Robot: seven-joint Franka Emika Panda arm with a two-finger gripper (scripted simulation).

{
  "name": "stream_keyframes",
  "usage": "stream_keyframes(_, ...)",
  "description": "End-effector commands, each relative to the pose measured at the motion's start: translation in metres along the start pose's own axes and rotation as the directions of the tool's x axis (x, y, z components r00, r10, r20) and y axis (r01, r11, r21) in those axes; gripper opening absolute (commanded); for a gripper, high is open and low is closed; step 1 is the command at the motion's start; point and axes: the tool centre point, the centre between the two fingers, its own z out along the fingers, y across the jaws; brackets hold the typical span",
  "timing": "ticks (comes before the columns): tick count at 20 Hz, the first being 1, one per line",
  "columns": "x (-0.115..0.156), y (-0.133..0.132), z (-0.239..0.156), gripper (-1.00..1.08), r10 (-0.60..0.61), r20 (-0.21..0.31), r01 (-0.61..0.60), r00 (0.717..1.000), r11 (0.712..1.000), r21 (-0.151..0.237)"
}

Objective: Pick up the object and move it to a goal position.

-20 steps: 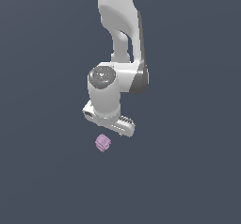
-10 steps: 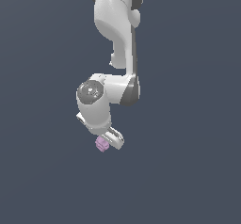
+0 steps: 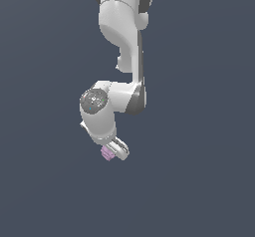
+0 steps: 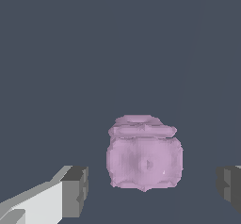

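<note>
The object is a tiny pale lilac-pink faceted block (image 3: 106,153) on the dark grey floor. In the wrist view the block (image 4: 144,159) sits between my two fingers, with a gap on each side. My white gripper (image 3: 111,153) is lowered over the block and hides only a small part of it in the exterior view. The gripper (image 4: 153,190) is open; one grey fingertip (image 4: 75,191) and the other (image 4: 229,184) stand apart from the block's sides.
The white arm (image 3: 122,42) reaches down from the top of the exterior view. The plain dark grey floor (image 3: 199,181) lies all around.
The arm has swung toward the exterior view's left and come down, so the gripper now straddles the block instead of hovering beside and above it. The block has not moved.
</note>
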Motion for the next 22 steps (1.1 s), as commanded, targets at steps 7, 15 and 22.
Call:
stream_keyframes(7,-0.001,0.001,0.040,1.00,0.005,0.001,-0.005,1.000,1.000,0.000)
stream_keyframes(15,0.001,0.000,0.047,-1.00,0.005,0.001,-0.005,1.000,1.000,0.000)
stream_keyframes(22,0.001,0.000,0.047,-1.00,0.005,0.001,-0.005,1.000,1.000,0.000)
